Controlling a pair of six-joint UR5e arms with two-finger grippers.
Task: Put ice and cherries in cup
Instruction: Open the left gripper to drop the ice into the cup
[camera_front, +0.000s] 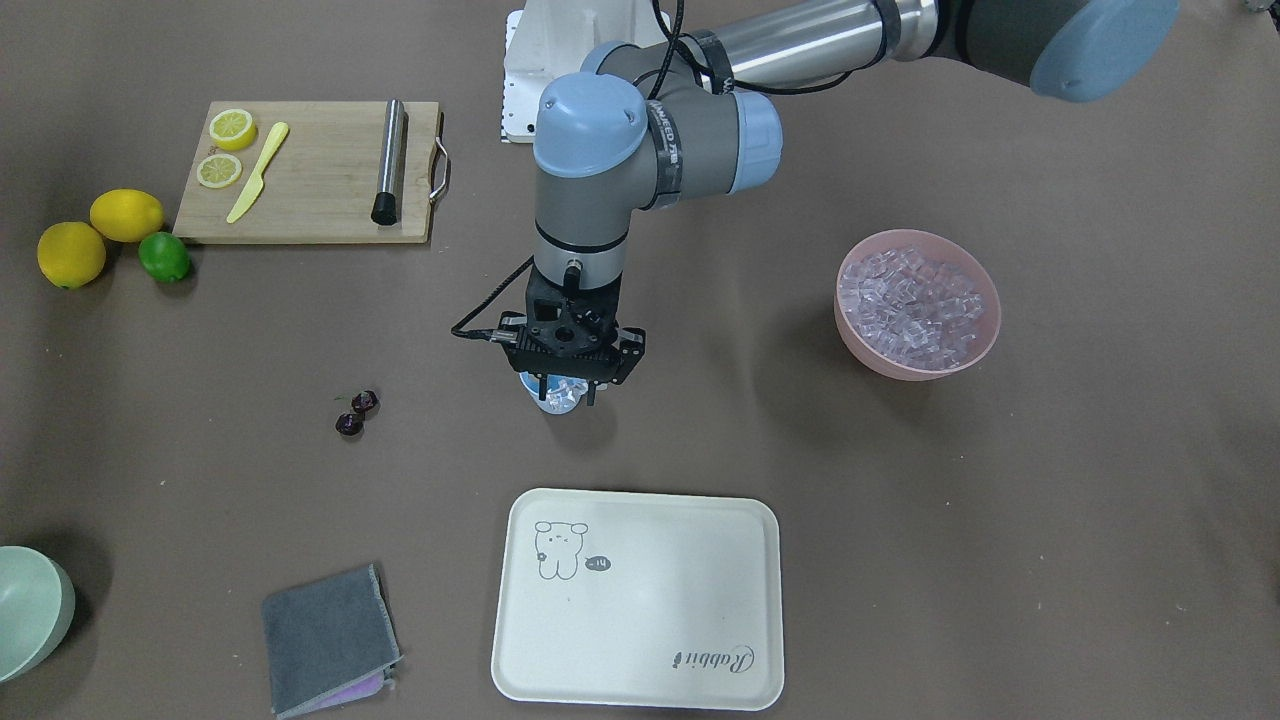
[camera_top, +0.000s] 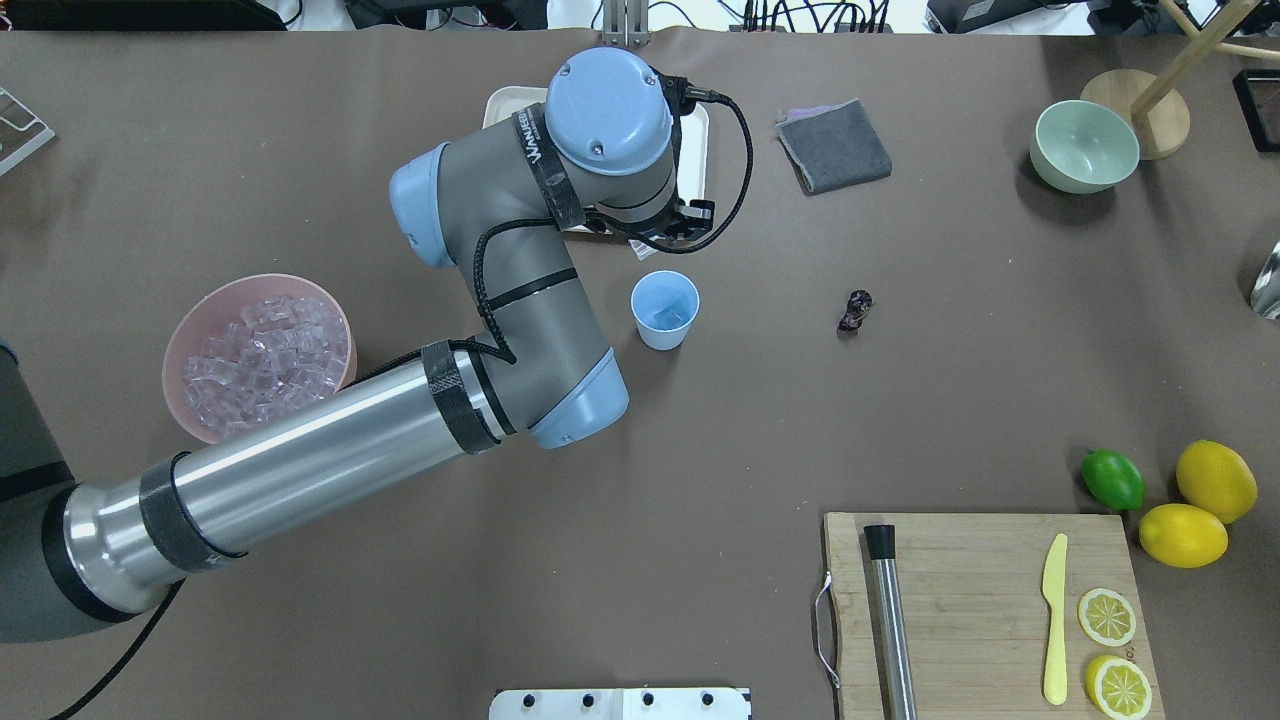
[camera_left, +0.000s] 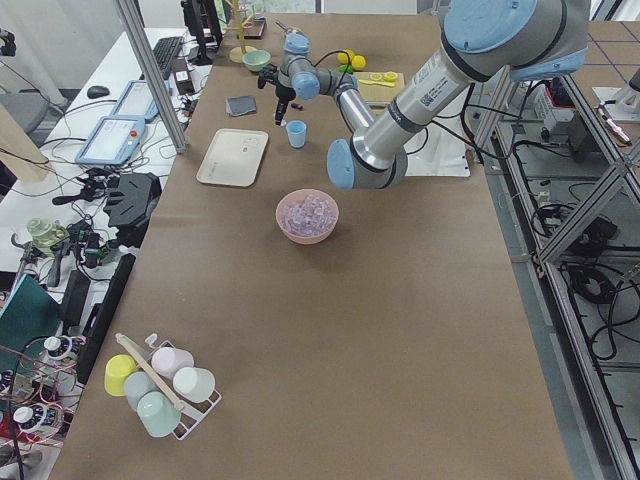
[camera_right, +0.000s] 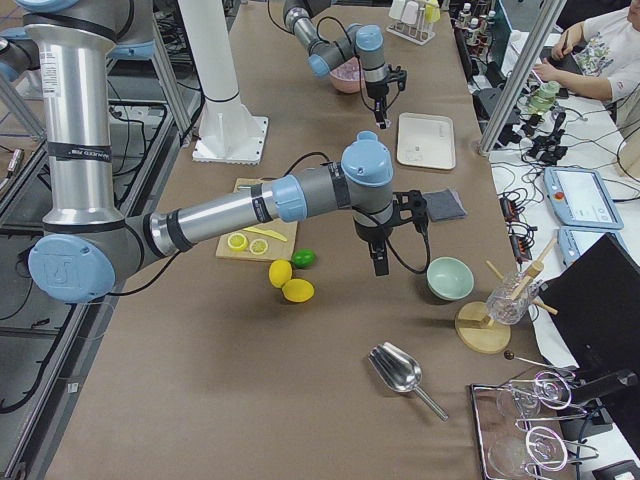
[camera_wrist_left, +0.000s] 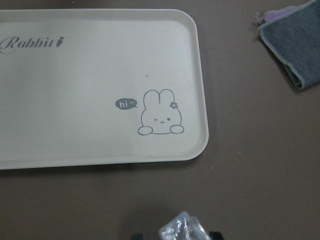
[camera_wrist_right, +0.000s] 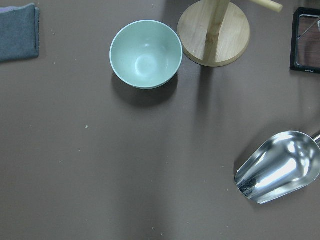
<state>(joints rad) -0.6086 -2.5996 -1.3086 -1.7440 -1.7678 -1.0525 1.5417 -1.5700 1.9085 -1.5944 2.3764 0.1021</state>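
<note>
The light blue cup (camera_top: 665, 310) stands upright at mid-table with an ice cube in it. My left gripper (camera_front: 568, 388) hangs just beside it, on the tray's side, shut on a clear ice cube (camera_wrist_left: 184, 229), and mostly hides the cup in the front view. More ice fills the pink bowl (camera_front: 917, 300). The two dark cherries (camera_front: 355, 412) lie on the table apart from the cup, also in the overhead view (camera_top: 855, 310). My right gripper (camera_right: 380, 262) points down near the pale green bowl; I cannot tell whether it is open or shut.
A cream tray (camera_front: 640, 600) and a grey cloth (camera_front: 328, 640) lie beyond the cup. A cutting board (camera_front: 310, 170) holds lemon slices, a knife and a steel rod, with lemons and a lime (camera_front: 163, 256) beside it. A metal scoop (camera_wrist_right: 280, 167) and a pale green bowl (camera_wrist_right: 145, 54) sit under the right wrist.
</note>
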